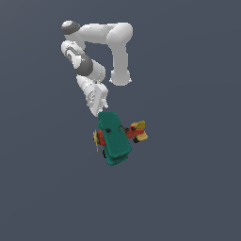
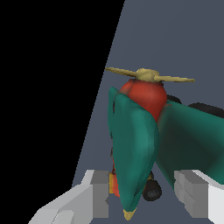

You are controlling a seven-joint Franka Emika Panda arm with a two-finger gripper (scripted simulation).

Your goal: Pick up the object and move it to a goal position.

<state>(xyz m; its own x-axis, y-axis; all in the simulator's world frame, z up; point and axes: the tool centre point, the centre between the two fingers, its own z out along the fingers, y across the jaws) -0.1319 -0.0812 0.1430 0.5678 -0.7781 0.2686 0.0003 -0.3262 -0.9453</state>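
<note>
Small toy biplane, teal-green wings, red body [image 1: 114,138]: at 5 o'clock from white gripper [image 2: 142,194], wing between its spread fingers, unpinched.

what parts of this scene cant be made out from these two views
- Exterior view: the gripper tips are hidden behind the teal-winged red toy biplane, so contact is unclear.
- Wrist view: a black region covers one side; the biplane's tail is partly hidden by its wings.
- No goal marker shows in either view.
</note>
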